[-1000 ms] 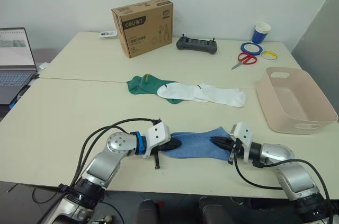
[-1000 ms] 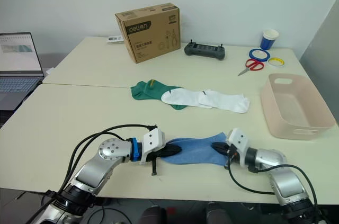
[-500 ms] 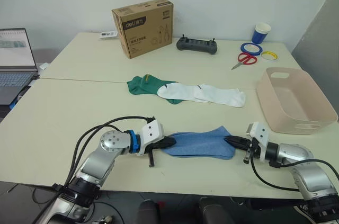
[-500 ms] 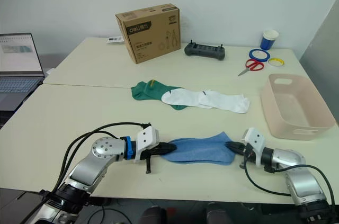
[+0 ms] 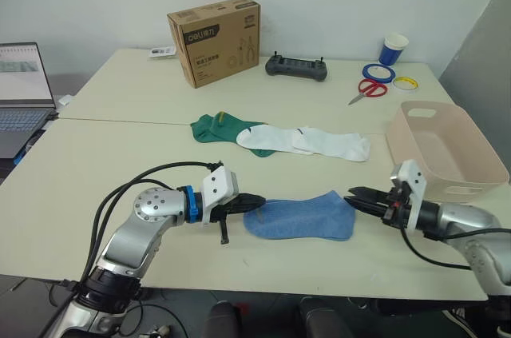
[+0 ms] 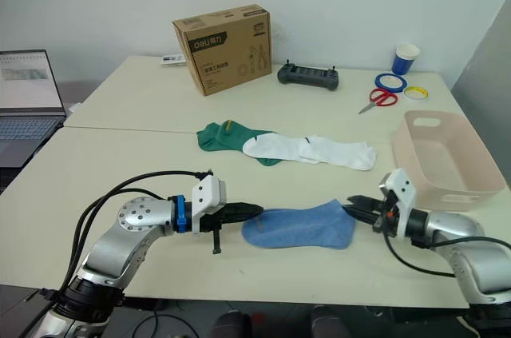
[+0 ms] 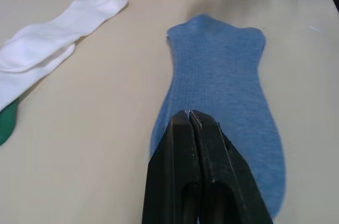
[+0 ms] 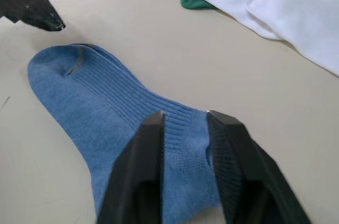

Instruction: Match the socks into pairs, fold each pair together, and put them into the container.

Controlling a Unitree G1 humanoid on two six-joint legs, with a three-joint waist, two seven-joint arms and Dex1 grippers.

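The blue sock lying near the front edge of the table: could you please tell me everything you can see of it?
The light blue ribbed knit sock lies flat and stretched lengthwise on the cream table, near its front edge. Its rounded toe points toward the left hand, whose fingers are shut at that end. Its wider cuff end points toward the right hand, whose fingers are open and hold nothing. It lies apart from the white and green socks.

1. A blue sock (image 5: 300,217) lies flat on the tabletop (image 5: 112,154) between the two grippers.
2. The left gripper (image 5: 254,200) points at its toe end, jaws together.
3. The right gripper (image 5: 357,194) sits just off the cuff end.
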